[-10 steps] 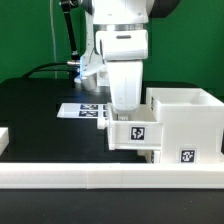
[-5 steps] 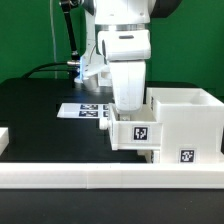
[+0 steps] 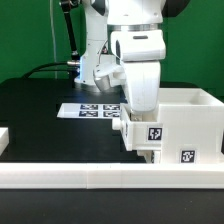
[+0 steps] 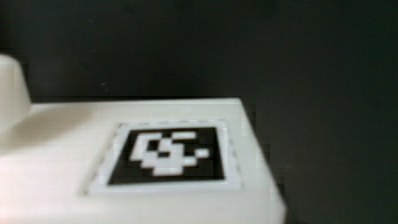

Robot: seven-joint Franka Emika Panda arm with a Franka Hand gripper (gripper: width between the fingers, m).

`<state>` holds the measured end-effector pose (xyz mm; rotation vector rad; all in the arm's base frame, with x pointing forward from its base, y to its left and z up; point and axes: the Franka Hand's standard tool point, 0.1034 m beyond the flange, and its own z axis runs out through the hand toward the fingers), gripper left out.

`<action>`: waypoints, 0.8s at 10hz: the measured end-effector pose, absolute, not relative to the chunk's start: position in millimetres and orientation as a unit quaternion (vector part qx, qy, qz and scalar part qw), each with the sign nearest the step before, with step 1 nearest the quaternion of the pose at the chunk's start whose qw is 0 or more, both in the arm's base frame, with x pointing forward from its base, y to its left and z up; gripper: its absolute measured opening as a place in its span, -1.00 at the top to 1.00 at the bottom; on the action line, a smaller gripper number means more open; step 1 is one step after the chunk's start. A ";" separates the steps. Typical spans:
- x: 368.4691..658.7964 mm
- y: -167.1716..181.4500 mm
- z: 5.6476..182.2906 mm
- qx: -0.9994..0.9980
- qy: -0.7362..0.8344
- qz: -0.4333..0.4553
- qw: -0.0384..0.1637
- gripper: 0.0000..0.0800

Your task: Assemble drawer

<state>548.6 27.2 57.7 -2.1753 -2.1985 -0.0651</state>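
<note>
Drawer parts sit at the exterior view's right on the black worktop (image 3: 40,110), just behind the long low white rail (image 3: 100,178) that runs along the near edge. The small tray (image 3: 148,135), tag facing forward, is partly pushed into the large open-topped case (image 3: 190,125); what lies inside the case cannot be seen. The hand (image 3: 143,112) stands straight down onto the tray, fingers closed on the tray's wall. Behind lies the marker board (image 3: 85,110). The worktop toward the exterior view's left is open.
</note>
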 end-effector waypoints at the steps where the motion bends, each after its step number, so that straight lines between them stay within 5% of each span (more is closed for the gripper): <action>1: 548.4 27.0 57.6 -0.703 -0.710 -0.021 0.024 0.89; 2: 548.3 26.9 57.4 -0.703 -0.710 -0.021 0.024 0.89; 3: 549.3 26.9 59.5 -0.707 -0.707 -0.021 0.023 0.33; 4: 552.8 27.3 68.0 -0.712 -0.702 -0.025 0.017 0.33; 6: 556.7 29.2 87.8 -0.716 -0.697 -0.024 0.009 -0.46; 8: 559.0 19.2 107.8 -0.713 -0.701 -0.016 0.003 -0.57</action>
